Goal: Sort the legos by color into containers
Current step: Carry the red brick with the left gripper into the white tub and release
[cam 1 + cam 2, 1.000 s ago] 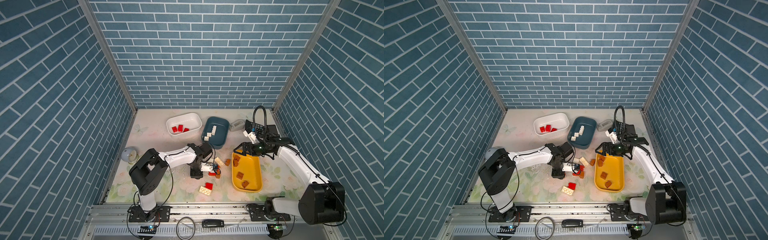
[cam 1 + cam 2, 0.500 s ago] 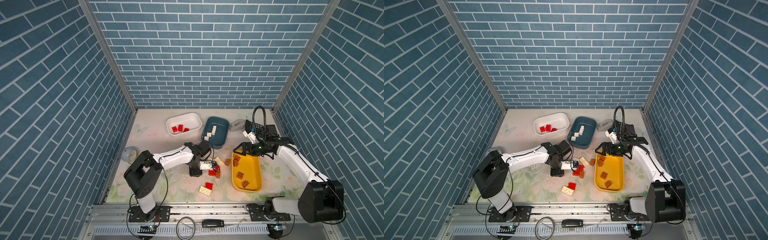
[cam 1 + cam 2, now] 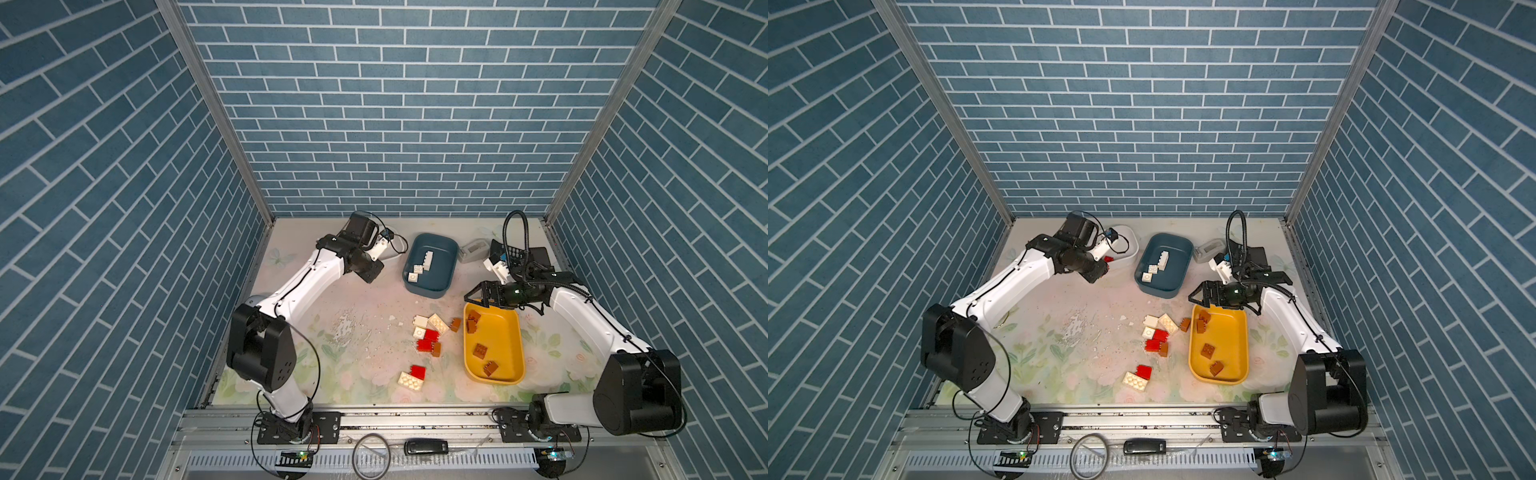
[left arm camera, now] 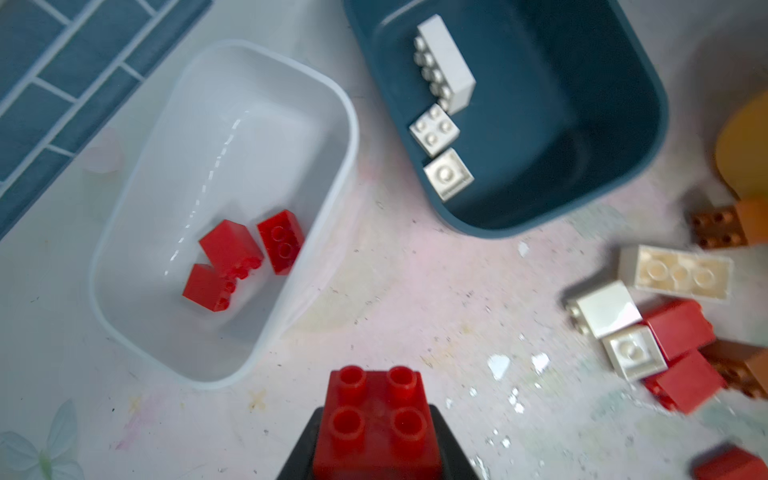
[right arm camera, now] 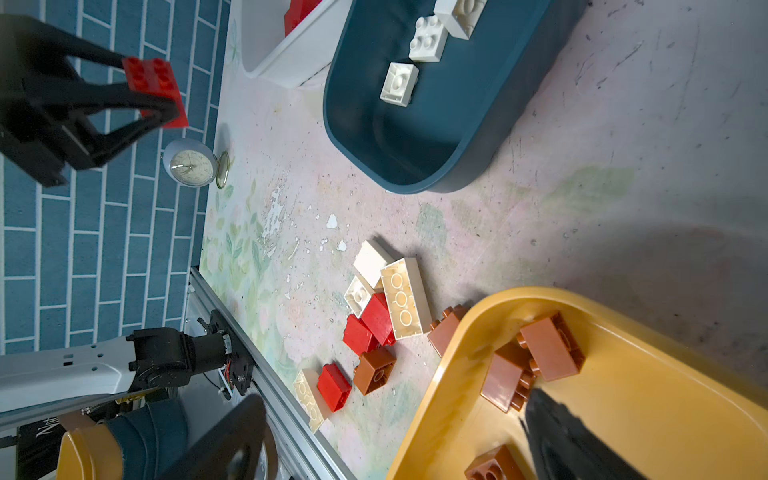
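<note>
Red square brick (image 4: 376,419) clamped in left jaws beside white tub (image 4: 349,137) holding red bricks (image 4: 230,253): colour-matched drop likely next. Right jaws wide open, empty, over yellow tub (image 3: 500,332).

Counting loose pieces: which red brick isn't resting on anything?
The four-stud red brick in the left gripper, held in the air; the others lie in the white tub or on the table.

- Left arm (image 3: 307,282) reaches far back, elbow bent, wrist angled down; its tool (image 3: 1103,266) is clamped on a red lego (image 4: 376,415), held in the air.
- Right arm (image 3: 582,307) stretches forward and inward, low; its tool (image 3: 478,294) has jaws spread wide, empty.
</note>
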Controlling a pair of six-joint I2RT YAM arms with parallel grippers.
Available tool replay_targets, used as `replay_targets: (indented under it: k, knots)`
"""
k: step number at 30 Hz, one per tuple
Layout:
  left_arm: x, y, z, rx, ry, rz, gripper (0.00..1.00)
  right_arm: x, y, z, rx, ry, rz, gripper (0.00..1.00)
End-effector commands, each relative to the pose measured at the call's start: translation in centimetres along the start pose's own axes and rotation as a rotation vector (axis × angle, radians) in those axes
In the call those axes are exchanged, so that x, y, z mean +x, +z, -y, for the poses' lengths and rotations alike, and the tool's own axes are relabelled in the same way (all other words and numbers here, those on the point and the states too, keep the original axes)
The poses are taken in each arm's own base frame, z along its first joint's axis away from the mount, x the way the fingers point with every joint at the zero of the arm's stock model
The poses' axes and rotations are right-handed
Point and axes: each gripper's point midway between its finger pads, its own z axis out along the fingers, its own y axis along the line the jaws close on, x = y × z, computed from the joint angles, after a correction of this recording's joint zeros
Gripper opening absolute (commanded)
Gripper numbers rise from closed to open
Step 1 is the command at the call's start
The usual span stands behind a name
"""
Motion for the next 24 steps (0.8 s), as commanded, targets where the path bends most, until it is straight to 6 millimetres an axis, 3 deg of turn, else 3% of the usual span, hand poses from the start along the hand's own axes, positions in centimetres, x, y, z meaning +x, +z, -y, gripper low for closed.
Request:
replay_targets:
  k: [1,8,19,21,24]
  knots:
    - [-0.7,2.3,-2.8,-0.059,-0.153,0.006,0.24,-1.2,-0.3,-1.1,-0.024,-0.012,0.025,0.97]
    - [-1.9,6.5,-7.5,-0.165,-0.347,0.042,0.23,-1.3,-0.2,-1.1,-0.024,-0.01,0.022,0.97]
    - [-2.3,11.6,-8.8,-0.187,-0.432,0.044,0.26,-1.5,0.1,-1.0,-0.033,-0.006,0.013,0.97]
    - [-2.3,11.9,-8.8,-0.186,-0.433,0.037,0.32,-1.6,0.0,-1.1,-0.036,-0.008,0.014,0.97]
    - [-2.4,11.6,-8.6,-0.17,-0.44,0.024,0.56,-1.6,-0.1,-1.3,-0.038,-0.013,0.011,0.97]
